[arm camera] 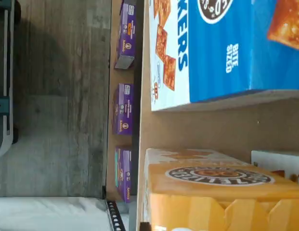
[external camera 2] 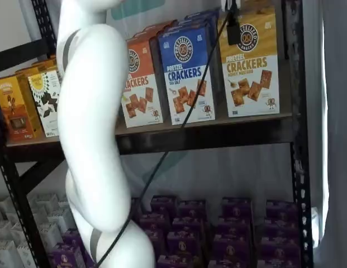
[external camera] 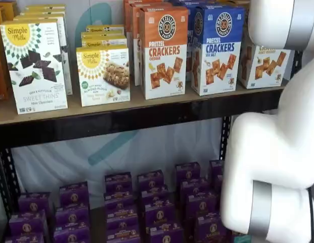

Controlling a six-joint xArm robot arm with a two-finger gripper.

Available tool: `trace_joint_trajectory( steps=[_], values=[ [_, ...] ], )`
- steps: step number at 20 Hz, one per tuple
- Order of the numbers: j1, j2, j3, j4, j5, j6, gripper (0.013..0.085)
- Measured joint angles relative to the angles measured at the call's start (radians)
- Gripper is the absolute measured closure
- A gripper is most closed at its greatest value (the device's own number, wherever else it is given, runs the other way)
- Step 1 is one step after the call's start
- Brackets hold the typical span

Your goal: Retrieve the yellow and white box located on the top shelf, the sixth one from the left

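Standing on the top shelf (external camera 2: 207, 131), the yellow and white box (external camera 2: 251, 64) was the last carton at that shelf's right end, just beside a blue cracker box (external camera 2: 187, 72), with an orange cracker box (external camera 2: 141, 84) on the blue one's far side. In that shelf view the end effector (external camera 2: 233, 25) showed only as a black finger hanging at the yellow box's upper front edge, a cable trailing beside it; its jaws were closed, though whether they held the box could not be told. The robot's white arm (external camera 2: 92, 123) stood in front of the shelf. Purple boxes (external camera 2: 229, 223) filled the lower level. The wrist view showed the yellow box's top and round logo close up.
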Motion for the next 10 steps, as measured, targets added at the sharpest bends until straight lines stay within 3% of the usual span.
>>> trace_joint_trajectory(
  steps=[4, 6, 10],
  values=[
    [-0.011, -0.012, 0.000, 0.009, 0.011, -0.006, 0.0370],
    [-0.019, -0.054, 0.053, 0.010, -0.029, -0.020, 0.0370],
    [-0.037, -0.078, 0.062, 0.015, 0.009, -0.030, 0.0370]
  ],
)
